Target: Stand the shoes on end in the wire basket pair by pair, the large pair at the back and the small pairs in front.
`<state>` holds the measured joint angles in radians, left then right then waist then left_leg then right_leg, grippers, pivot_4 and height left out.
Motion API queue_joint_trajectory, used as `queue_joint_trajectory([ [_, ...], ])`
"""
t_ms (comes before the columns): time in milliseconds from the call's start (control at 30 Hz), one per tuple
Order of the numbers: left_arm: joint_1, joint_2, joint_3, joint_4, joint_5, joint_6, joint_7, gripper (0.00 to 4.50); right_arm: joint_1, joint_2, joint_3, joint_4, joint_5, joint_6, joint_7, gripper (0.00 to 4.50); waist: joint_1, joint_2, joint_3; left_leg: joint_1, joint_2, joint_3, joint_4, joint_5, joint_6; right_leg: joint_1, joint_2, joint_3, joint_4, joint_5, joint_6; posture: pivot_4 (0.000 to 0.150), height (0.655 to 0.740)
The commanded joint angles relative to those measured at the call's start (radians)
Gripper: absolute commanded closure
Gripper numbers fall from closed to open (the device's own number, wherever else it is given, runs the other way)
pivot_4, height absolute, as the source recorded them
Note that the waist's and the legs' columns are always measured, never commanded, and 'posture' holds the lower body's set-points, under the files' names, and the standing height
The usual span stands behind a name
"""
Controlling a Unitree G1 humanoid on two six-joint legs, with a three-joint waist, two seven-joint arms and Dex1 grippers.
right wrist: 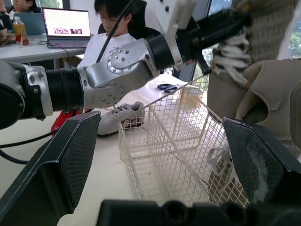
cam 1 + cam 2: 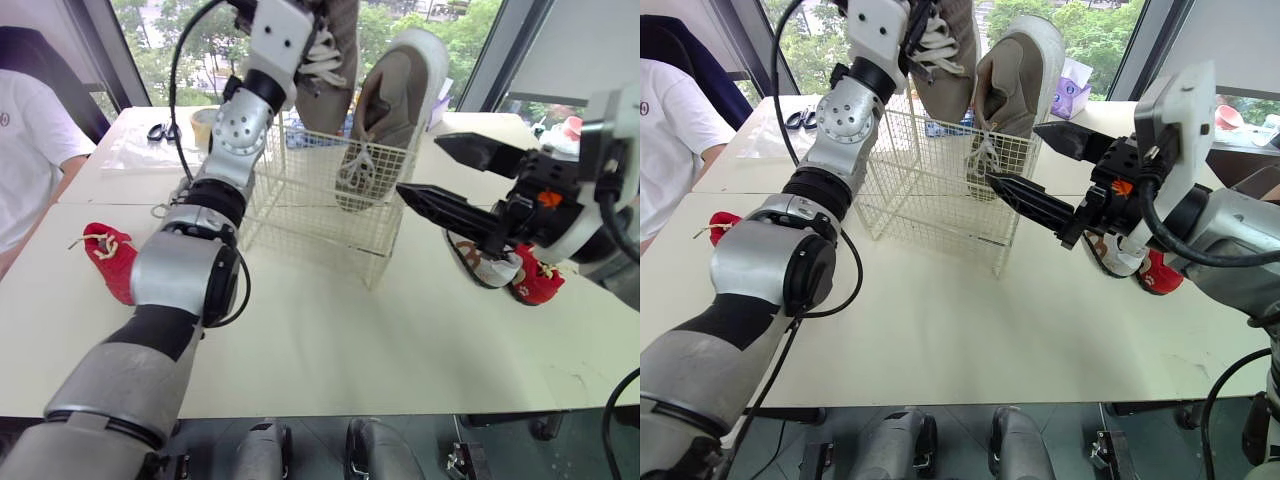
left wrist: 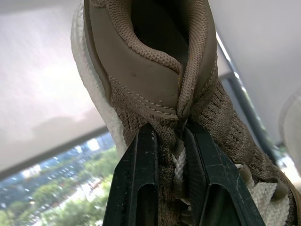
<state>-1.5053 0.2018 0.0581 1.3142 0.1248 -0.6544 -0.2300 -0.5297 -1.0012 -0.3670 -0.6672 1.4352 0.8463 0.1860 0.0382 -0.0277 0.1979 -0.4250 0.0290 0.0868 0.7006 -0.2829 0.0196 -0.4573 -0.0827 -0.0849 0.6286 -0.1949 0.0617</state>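
A white wire basket (image 2: 300, 200) stands mid-table. One large tan shoe (image 2: 395, 100) stands on end in its far right part, toe down. My left gripper (image 3: 170, 136) is shut on the tongue and lace of the second tan shoe (image 2: 328, 70), held heel-up above the basket's far left. My right gripper (image 2: 418, 163) hangs open just right of the basket, nothing between its fingers. A small red shoe (image 2: 108, 258) lies on the table at left. A small white shoe (image 2: 488, 265) and another red shoe (image 2: 537, 283) lie at right, under my right arm.
A person in a white shirt (image 2: 25, 150) sits at the table's left edge. Scissors (image 2: 160, 131) and a roll of tape lie at the far left, a purple packet (image 2: 1072, 88) behind the basket. Another small white shoe (image 1: 120, 117) lies left of the basket.
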Motion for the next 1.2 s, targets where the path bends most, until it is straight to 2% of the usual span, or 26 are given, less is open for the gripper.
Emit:
queue_joint_trajectory([
  [33, 0.010, 0.003, 0.024, -0.022, -0.034, 0.020, -0.058, 4.27, 0.003, -0.009, -0.019, -0.022, 0.004, -0.025, -0.006, 0.00, -0.001, 0.000, 0.000, 0.000, 0.000, 0.000, 0.000, 0.000, 0.000, 0.000, 0.000, 0.000, 0.000, 0.000, 0.000, 0.150, 0.7400],
  [300, 0.123, 0.049, 0.022, -0.089, -0.069, 0.048, -0.206, 4.27, 0.003, 0.014, 0.014, -0.011, -0.028, -0.048, 0.009, 0.00, -0.001, 0.000, 0.000, 0.001, 0.000, 0.000, 0.000, 0.000, 0.000, 0.001, 0.000, 0.000, 0.000, 0.000, 0.000, 0.150, 0.7400],
  [533, 0.165, 0.116, -0.011, -0.153, -0.049, 0.010, -0.260, 4.27, -0.002, 0.045, 0.044, 0.004, -0.066, -0.063, 0.039, 0.00, -0.004, 0.000, 0.000, 0.001, 0.000, 0.000, 0.000, 0.000, 0.000, 0.000, 0.000, 0.000, 0.000, 0.000, 0.000, 0.150, 0.7400],
  [700, 0.206, 0.118, -0.009, -0.178, -0.076, 0.049, -0.324, 4.27, 0.001, 0.053, 0.050, 0.008, -0.082, -0.070, 0.054, 0.00, -0.005, 0.000, 0.000, 0.001, 0.001, 0.000, 0.000, 0.000, 0.000, 0.000, 0.001, 0.000, 0.000, 0.000, 0.000, 0.150, 0.7400],
  [867, 0.295, 0.127, -0.034, -0.305, -0.059, 0.169, -0.305, 4.27, 0.021, 0.058, 0.048, 0.002, -0.097, -0.071, 0.064, 0.00, -0.011, 0.000, 0.000, 0.001, 0.001, 0.000, 0.000, 0.000, 0.000, 0.000, 0.001, 0.000, 0.001, 0.000, 0.000, 0.150, 0.7400],
  [1000, 0.374, 0.132, -0.033, -0.469, -0.094, 0.295, -0.337, 4.27, 0.018, 0.068, 0.053, 0.008, -0.112, -0.074, 0.069, 0.00, -0.027, 0.001, -0.001, 0.002, 0.001, 0.000, 0.000, 0.000, 0.000, 0.001, 0.001, 0.001, 0.001, 0.000, 0.000, 0.150, 0.7400],
  [1067, 0.380, 0.141, -0.027, -0.492, -0.101, 0.337, -0.326, 4.27, 0.016, 0.076, 0.062, 0.012, -0.124, -0.076, 0.076, 0.00, -0.029, 0.001, -0.001, 0.003, 0.001, 0.000, -0.001, 0.000, 0.000, 0.001, 0.001, 0.001, 0.001, 0.000, 0.000, 0.150, 0.7400],
  [1133, 0.376, 0.145, -0.015, -0.494, -0.117, 0.378, -0.321, 3.15, 0.010, 0.086, 0.075, 0.019, -0.142, -0.078, 0.086, 0.00, -0.029, 0.002, -0.001, 0.003, 0.001, 0.000, 0.000, 0.000, 0.000, 0.002, 0.001, 0.001, 0.001, 0.000, 0.000, 0.150, 0.7400],
  [1167, 0.374, 0.148, -0.010, -0.497, -0.125, 0.392, -0.324, 2.86, 0.007, 0.090, 0.081, 0.023, -0.152, -0.078, 0.092, 0.00, -0.028, 0.002, -0.001, 0.004, 0.001, 0.000, 0.000, 0.000, 0.000, 0.002, 0.001, 0.001, 0.001, 0.000, 0.000, 0.150, 0.7400],
  [1200, 0.372, 0.149, -0.005, -0.501, -0.135, 0.406, -0.329, 2.34, 0.004, 0.093, 0.085, 0.027, -0.159, -0.078, 0.097, 0.00, -0.028, 0.002, -0.001, 0.004, 0.001, 0.000, 0.000, 0.000, 0.000, 0.002, 0.001, 0.001, 0.001, 0.000, 0.000, 0.150, 0.7400],
])
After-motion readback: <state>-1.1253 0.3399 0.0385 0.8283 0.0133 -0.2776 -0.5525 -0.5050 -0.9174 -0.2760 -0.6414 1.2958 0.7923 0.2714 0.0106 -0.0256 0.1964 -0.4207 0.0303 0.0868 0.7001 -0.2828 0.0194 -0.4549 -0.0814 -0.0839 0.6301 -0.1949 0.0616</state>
